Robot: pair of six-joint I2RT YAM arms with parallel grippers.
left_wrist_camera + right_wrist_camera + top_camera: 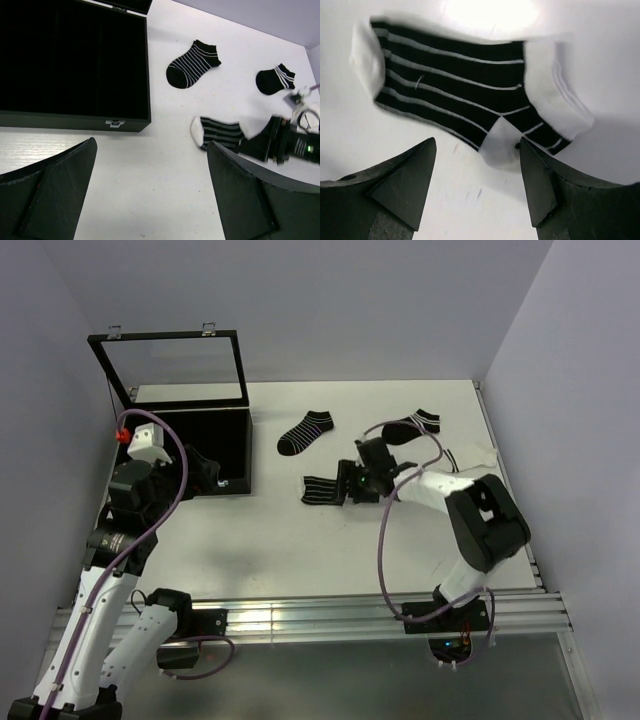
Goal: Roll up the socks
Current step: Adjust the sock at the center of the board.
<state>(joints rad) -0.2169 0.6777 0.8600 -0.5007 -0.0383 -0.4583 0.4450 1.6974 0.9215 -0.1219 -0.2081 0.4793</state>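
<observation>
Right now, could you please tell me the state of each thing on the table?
Case: open, lid upright.
Sock beside case: flat, unrolled.
Near sock: flat, unrolled.
Far sock: flat, unrolled.
White sock: unrolled, partly hidden.
Left pincer: open, empty.
Right pincer: open, empty.

The right hand (344, 485) hovers just beside a flat striped sock (320, 490).

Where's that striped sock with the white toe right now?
In the overhead view the white-toed sock lies flat near the middle of the table, right of the open black box, with the right gripper at its heel end. Another striped sock lies farther back.
</observation>
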